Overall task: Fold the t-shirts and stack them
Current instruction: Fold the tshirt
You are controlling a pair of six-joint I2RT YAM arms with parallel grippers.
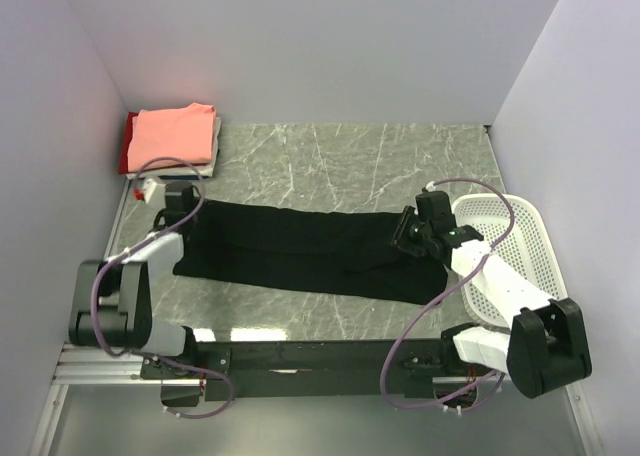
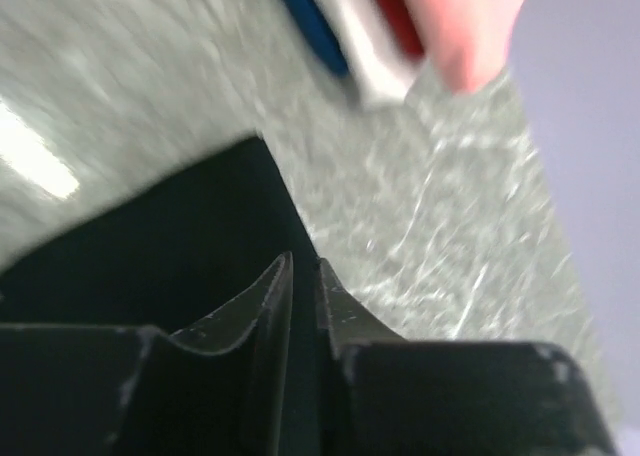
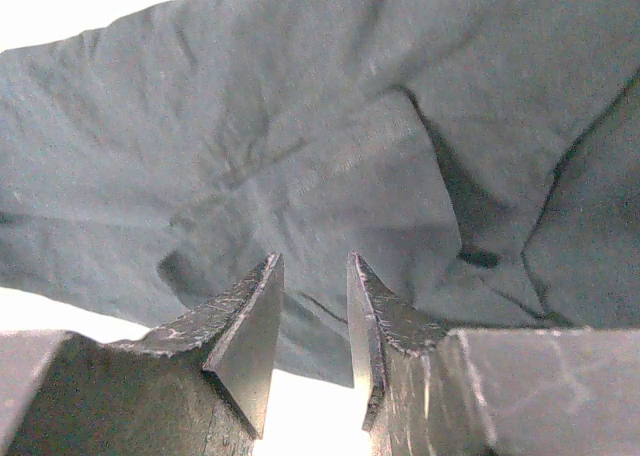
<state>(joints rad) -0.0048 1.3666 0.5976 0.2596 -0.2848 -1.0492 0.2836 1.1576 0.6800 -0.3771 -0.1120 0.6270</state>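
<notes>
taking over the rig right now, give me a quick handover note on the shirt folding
Left pincer: nearly closed at the black shirt's left end; whether it grips the cloth is unclear.
Right pincer: open, at the shirt's right end.
Done: pink shirt lies folded at the far left corner, on top of a white shirt and a red shirt.
Left: the black shirt lies as a long band across the middle; finish folding it, then stack it on the pink shirt.

Left wrist view: blurred throughout. At 1 o'clock, shirt stack cut by top edge. Grip of left gripper on black shirt indeterminate. Top view: lower stack layers mostly hidden under salmon-pink shirt.
</notes>
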